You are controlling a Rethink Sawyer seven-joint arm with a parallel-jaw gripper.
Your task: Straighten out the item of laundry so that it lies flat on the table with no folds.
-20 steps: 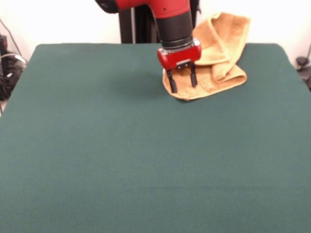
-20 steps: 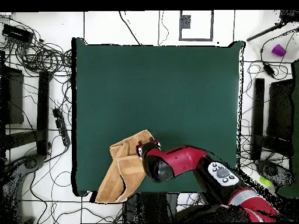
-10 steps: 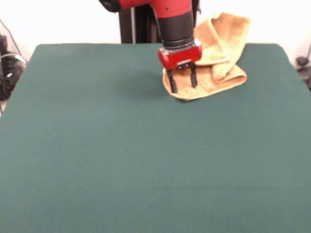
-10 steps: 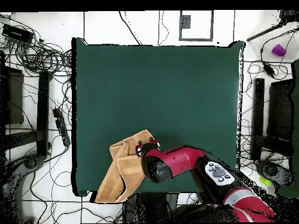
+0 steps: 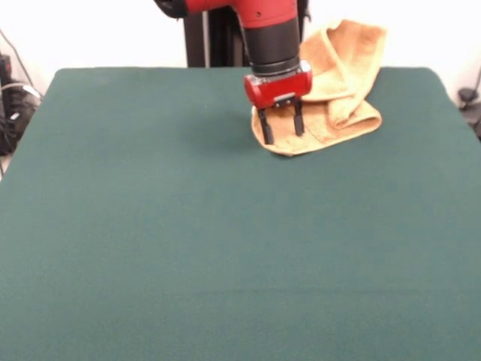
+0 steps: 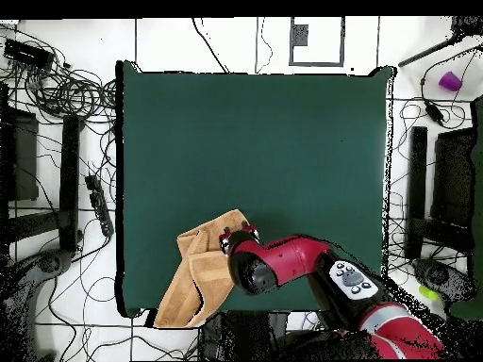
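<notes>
Towel [image 5: 331,98] unmoved, still bunched at table [image 5: 150,248] corner; gripper [image 5: 280,128] stays open, empty, over its edge.

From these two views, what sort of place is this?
Probably a robotics lab. A red arm works at a green table holding only a rumpled towel. Loose cables and dark equipment crowd the white floor around it.

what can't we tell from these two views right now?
- Overhead view: the red and black arm hides part of the gripper and part of the edge of the bunched orange-yellow terry towel.
- Front view: the gripper stands open over the towel; contact with the cloth cannot be judged.
- Both views: the towel's folds hide its underside; no label is visible.
</notes>
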